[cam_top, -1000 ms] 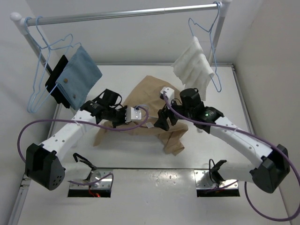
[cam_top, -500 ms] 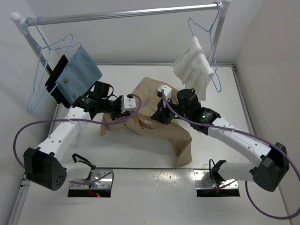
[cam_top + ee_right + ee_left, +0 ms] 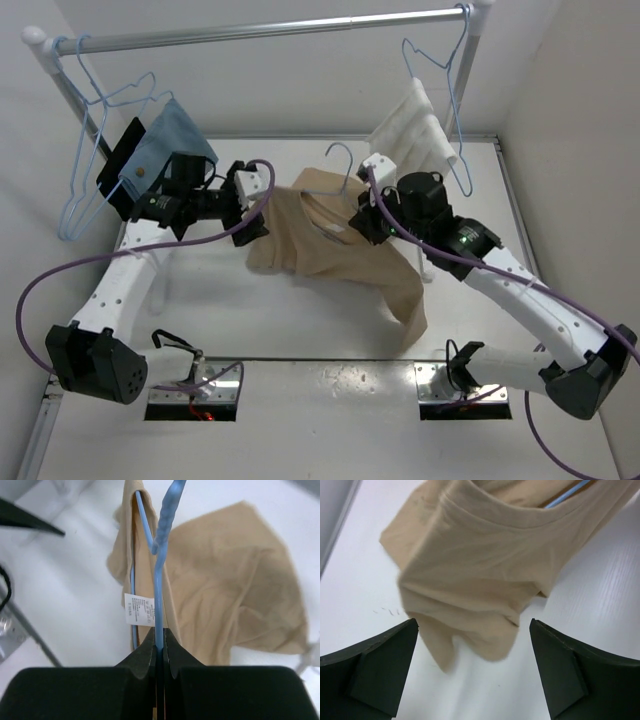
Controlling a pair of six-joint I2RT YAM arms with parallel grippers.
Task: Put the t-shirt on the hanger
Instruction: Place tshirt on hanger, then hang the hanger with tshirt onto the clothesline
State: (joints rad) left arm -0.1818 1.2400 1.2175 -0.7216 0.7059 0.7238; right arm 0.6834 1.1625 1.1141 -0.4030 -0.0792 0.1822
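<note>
White table (image 3: pixel 300 325), matte; a few faint scuff marks (image 3: pixel 385 611) show in my left wrist view. My left base (image 3: pixel 95 365) and right base (image 3: pixel 580 375) sit at its near edge, with a black clamp (image 3: pixel 175 340) by the left one. The t-shirt (image 3: pixel 330 250) hangs over the middle; I cannot tell whether its lowest corner touches the surface.

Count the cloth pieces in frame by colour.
Tan: 1, t-shirt
White: 1, towel
Blue: 1, cloth
Black: 1, piece behind the blue one, likely cloth
Total: 4
</note>
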